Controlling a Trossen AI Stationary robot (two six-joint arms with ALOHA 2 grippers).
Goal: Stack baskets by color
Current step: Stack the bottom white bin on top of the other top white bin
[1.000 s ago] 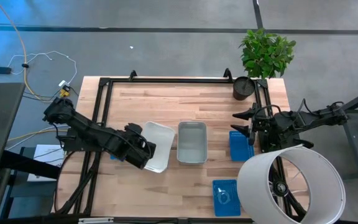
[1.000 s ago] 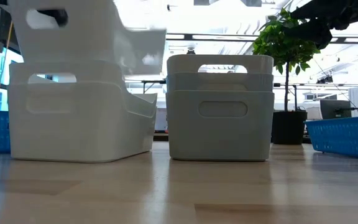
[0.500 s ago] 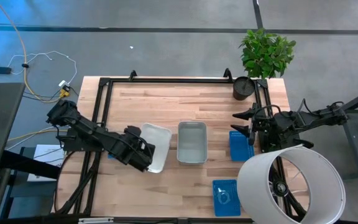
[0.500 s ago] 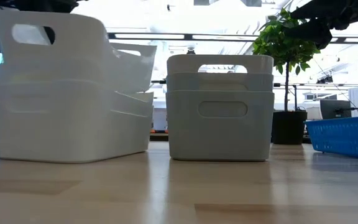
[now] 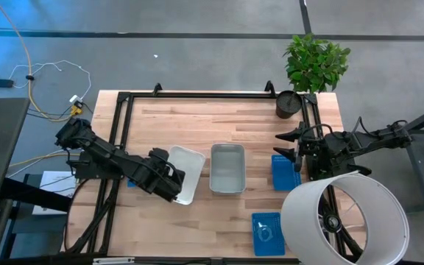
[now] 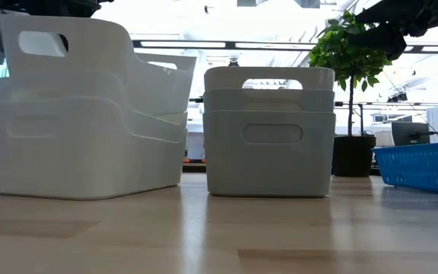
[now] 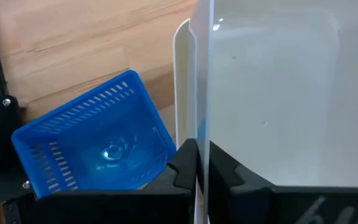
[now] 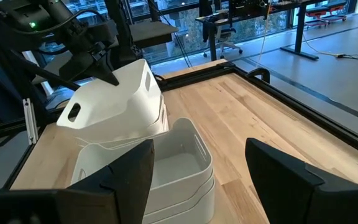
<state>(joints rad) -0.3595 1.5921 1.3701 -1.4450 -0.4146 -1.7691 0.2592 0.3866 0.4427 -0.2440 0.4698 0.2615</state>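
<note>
My left gripper [image 5: 171, 181] is shut on a white basket [image 5: 186, 173] that sits tilted in a stack of white baskets [image 6: 82, 152] left of the table's middle. The left wrist view shows its fingers [image 7: 202, 177] astride that basket's wall. A stack of grey baskets [image 5: 227, 168] stands next to it on the right. One blue basket [image 7: 98, 149] lies under my left arm, another [image 5: 285, 171] under my right arm, and a third [image 5: 268, 233] near the front edge. My right gripper [image 8: 197, 180] hangs open at the table's right side, holding nothing. My left gripper pinches the white basket's upright wall [image 7: 202, 124] at its rim, one finger [image 7: 182, 171] outside and one inside. The fingers slant down from the table's left. The basket is tilted: its held end [image 6: 40, 42] is raised and its other end rests nested in the white basket below.
A potted plant [image 5: 288, 103] stands at the far right corner. A large white cylinder [image 5: 344, 221] covers the near right corner. A black frame [image 5: 124, 99] runs along the table's left, far and right sides. Bare wood lies between the stacks and the far edge.
My left gripper has gone down a little with the white basket. The basket has dropped deeper into the white stack and stays tilted, its held end up. The white stack has shifted slightly toward the table's left.
</note>
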